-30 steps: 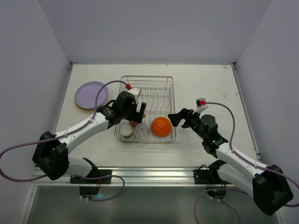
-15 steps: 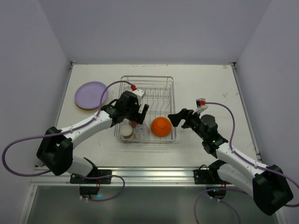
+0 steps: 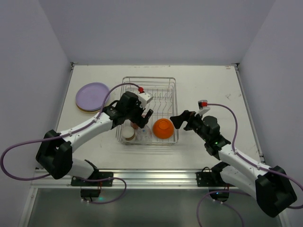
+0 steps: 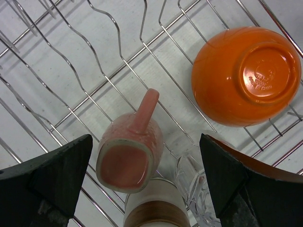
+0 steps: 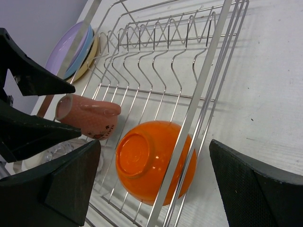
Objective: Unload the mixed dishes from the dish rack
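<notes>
Over the last second the left claw (image 4: pixel 142 177) has slid further across the dish rack (image 3: pixel 149 79). It now hangs wide open with the upside-down pink mug (image 4: pixel 130 153) directly beneath, between its fingers and not yet gripped. The right claw (image 5: pixel 151 182), also wide open, waits outside the rack with the orange bowl (image 5: pixel 154 161) just ahead, so the mug pick looks imminent.

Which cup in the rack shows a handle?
The pink mug: it stands on the wires with its mouth facing down and its handle sticking out. The cream cup and glass beside it show no handle.
</notes>
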